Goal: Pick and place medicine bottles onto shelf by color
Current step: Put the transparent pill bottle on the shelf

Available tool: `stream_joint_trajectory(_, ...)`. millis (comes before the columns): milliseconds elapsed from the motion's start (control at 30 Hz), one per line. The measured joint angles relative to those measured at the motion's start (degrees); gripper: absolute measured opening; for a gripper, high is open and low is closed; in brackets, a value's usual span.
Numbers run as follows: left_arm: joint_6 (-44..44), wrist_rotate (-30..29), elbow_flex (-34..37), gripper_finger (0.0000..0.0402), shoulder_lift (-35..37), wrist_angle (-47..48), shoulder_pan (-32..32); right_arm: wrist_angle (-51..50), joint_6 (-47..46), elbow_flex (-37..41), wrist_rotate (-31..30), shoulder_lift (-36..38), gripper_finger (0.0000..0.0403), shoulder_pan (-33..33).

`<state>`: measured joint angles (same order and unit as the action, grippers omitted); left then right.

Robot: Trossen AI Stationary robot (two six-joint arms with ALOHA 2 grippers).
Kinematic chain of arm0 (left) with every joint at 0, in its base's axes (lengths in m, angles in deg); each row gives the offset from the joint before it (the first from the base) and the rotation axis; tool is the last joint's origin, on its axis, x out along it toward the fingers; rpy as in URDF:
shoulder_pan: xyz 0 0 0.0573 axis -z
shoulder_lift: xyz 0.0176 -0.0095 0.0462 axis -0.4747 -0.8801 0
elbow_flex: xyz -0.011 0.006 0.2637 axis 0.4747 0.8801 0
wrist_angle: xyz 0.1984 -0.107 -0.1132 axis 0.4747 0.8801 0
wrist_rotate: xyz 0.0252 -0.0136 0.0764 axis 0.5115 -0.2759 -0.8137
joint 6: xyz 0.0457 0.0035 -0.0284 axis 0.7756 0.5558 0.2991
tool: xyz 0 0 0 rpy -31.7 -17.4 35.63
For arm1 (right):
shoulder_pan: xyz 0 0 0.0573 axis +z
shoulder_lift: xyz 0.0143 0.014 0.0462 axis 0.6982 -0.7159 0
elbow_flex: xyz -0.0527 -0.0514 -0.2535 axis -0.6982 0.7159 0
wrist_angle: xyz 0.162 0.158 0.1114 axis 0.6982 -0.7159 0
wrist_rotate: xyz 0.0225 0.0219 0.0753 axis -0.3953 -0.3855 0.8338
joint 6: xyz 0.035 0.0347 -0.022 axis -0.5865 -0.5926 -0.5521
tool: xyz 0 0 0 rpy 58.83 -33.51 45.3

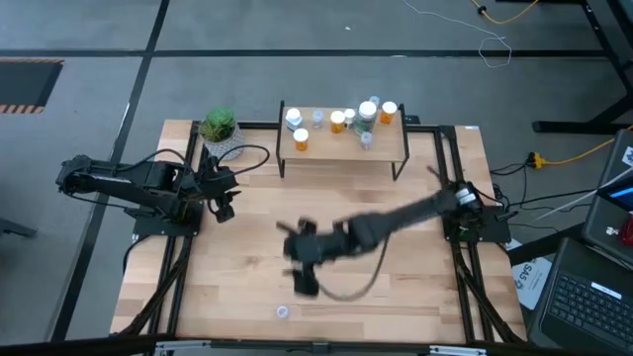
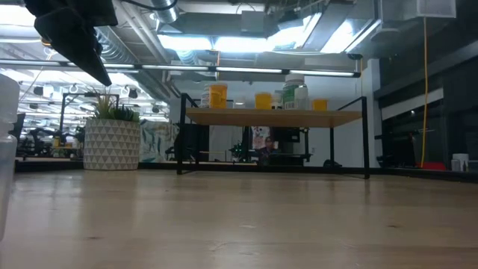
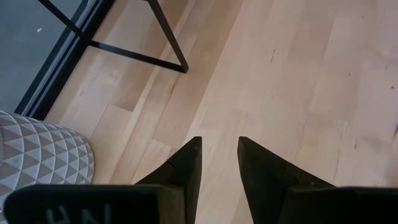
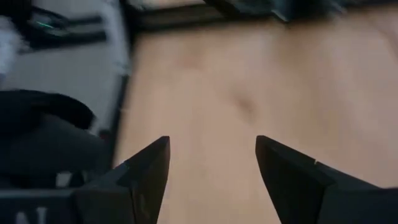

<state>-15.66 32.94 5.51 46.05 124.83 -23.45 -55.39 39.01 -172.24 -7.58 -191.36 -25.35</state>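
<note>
- Claw (image 1: 305, 285) of the right arm hangs over the middle of the wooden surface (image 1: 247, 267), its fingers (image 4: 144, 177) parted with only bare wood between them; it holds nothing.
- One small pale bottle (image 1: 283, 311) lies on the surface just beside this claw, toward the near edge.
- The shelf (image 1: 342, 146) stands well beyond the claw at the far edge, carrying the other medicine bottles (image 1: 337, 121), orange and white among them.
- The left claw (image 3: 217, 163) waits by the potted plant (image 1: 219, 127), slightly open and empty.
</note>
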Motion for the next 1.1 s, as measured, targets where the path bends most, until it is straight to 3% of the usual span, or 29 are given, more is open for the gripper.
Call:
stream_joint_trajectory(133,0.0,0.0,0.0,0.0098,0.0,0.0,0.01,21.58,1.13,9.64,-0.1,-1.39,0.0237,3.77)
stream_joint_trajectory(233,0.0,0.0,0.0,0.0098,0.0,0.0,0.01,26.79,-0.42,11.05,-0.2,-4.67,0.0228,5.13)
stream_joint_trajectory(367,0.01,0.0,0.0,0.0098,0.0,0.11,0.01,27.72,-0.9,4.84,0.84,-10.44,0.0215,6.16)
stream_joint_trajectory(767,0.02,0.0,0.0,0.0098,0.0,0.2,0.01,7.47,1.18,-18.06,1.74,-21.83,0.0208,9.22)
stream_joint_trajectory(1100,1.97,0.0,0.0,0.0098,0.0,0.2,-0.01,1.57,1.43,-19.11,-0.56,-24.6,0.0208,10.39)
